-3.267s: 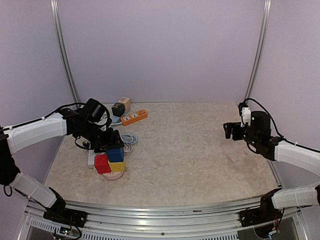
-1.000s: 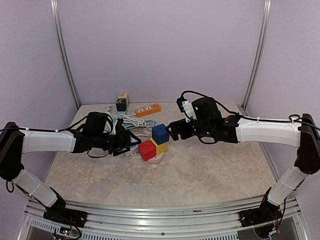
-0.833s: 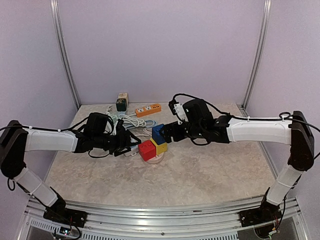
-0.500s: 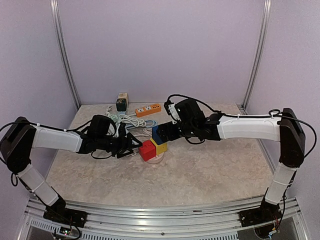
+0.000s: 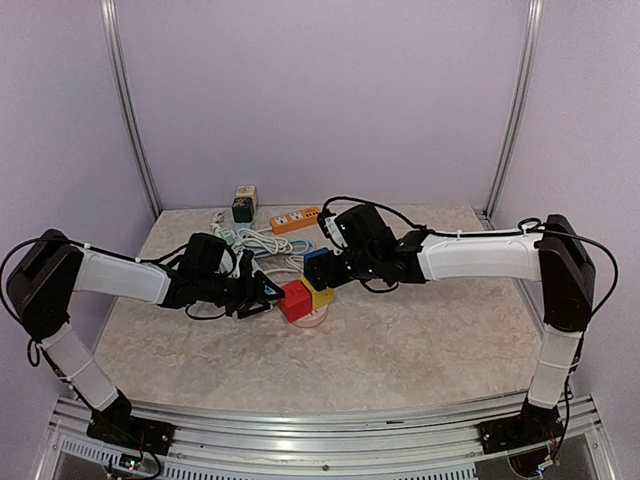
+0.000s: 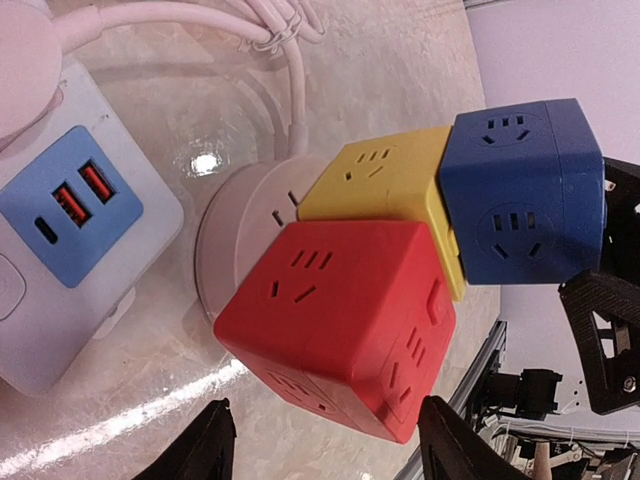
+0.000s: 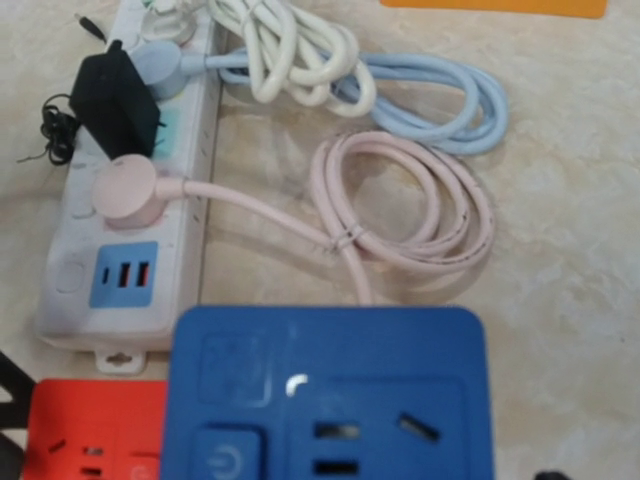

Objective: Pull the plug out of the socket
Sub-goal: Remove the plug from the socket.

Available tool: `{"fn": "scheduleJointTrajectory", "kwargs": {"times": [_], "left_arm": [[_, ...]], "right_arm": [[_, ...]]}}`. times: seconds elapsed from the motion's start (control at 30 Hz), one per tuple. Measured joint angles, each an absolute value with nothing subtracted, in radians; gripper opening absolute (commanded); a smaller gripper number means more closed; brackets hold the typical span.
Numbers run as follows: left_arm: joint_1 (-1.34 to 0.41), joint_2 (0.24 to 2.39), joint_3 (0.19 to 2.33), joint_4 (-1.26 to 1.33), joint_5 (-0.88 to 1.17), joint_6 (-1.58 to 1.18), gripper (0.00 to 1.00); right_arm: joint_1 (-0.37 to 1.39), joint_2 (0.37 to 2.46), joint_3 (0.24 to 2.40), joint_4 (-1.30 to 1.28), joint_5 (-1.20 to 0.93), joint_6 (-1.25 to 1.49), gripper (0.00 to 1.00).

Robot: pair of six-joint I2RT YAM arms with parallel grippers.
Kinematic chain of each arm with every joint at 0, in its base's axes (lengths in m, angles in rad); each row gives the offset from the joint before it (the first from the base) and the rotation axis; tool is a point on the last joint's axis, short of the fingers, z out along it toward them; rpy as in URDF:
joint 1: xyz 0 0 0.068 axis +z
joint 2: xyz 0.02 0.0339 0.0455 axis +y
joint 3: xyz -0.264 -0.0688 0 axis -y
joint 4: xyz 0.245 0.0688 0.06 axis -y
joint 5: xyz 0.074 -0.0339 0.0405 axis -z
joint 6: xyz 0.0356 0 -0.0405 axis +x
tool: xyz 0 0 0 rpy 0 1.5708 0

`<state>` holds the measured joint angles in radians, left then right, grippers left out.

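A red cube socket (image 5: 290, 298), a yellow one (image 5: 321, 293) and a blue one (image 5: 317, 264) are plugged together on a round white base (image 5: 313, 319). My left gripper (image 5: 264, 295) comes in from the left. In its wrist view the red cube (image 6: 340, 320) sits just ahead of its two fingertips (image 6: 215, 445), not yet between them. My right gripper (image 5: 336, 268) reaches in from the right, open, at the blue cube (image 7: 330, 390), which fills the bottom of its wrist view. Only slivers of its fingers show at that frame's edges.
A white power strip (image 7: 130, 200) lies just left of the cubes, with a pink plug (image 7: 128, 190), a black adapter (image 7: 115, 100) and coiled pink and pale blue cables (image 7: 410, 200). An orange strip (image 5: 297, 219) and a small adapter (image 5: 243, 203) sit by the back wall.
The right arm has swung in from the right until its gripper reaches the blue cube. The left gripper has slid up to the red cube and its jaws have narrowed.
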<state>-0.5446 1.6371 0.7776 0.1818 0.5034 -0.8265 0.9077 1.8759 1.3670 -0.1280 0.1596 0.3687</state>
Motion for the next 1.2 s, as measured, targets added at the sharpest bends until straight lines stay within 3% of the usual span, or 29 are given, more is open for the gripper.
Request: {"fn": "scheduleJointTrajectory", "kwargs": {"times": [0.43, 0.6, 1.2], "left_arm": [[-0.545, 1.672, 0.792, 0.200, 0.526, -0.831, 0.46], [-0.545, 1.683, 0.797, 0.218, 0.536, -0.832, 0.46], [-0.543, 1.708, 0.816, 0.231, 0.564, -0.834, 0.40]], "right_arm": [[0.909, 1.911, 1.380, -0.130, 0.159, 0.380, 0.81], [0.910, 1.920, 1.382, -0.130, 0.158, 0.382, 0.75], [0.912, 1.923, 1.383, -0.131, 0.169, 0.380, 0.36]]}}
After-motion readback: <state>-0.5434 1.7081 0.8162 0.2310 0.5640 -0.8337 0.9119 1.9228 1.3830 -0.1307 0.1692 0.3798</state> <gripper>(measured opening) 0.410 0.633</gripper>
